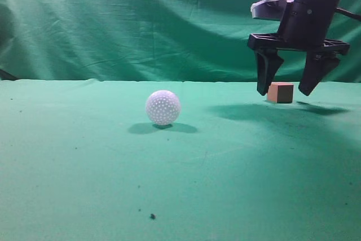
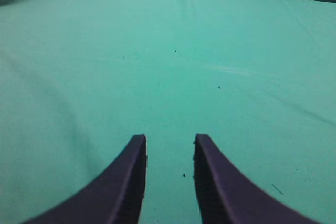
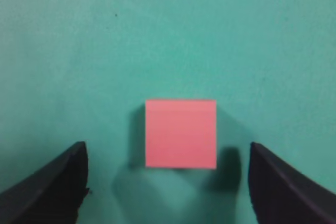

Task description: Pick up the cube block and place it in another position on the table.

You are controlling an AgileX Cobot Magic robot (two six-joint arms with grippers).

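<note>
We see the right gripper [image 1: 290,86] hanging over the cube block [image 1: 280,92] at the right side of the table [image 1: 84,156], jaws spread wide with nothing between them yet. In the exterior view the two fingertips sit on either side of the block and above the cloth, not touching it. From the right wrist view the cube block [image 3: 180,134] lies flat on the table [image 3: 79,51], centred between the two fingers [image 3: 50,187], slightly ahead of their tips, its faces squared to the jaw line, so there is no long axis to worry about. We judge the next move as a straight drop, maybe a slight push forward, then a close on the side faces. The left gripper [image 2: 169,153] is over bare table [image 2: 236,51], fingers parted by a narrow gap and holding nothing; no block shows in its view, so the right arm is clearly the nearer one. The white dimpled ball [image 1: 163,107] sits well apart to the left, out of the way of the grasp.
</note>
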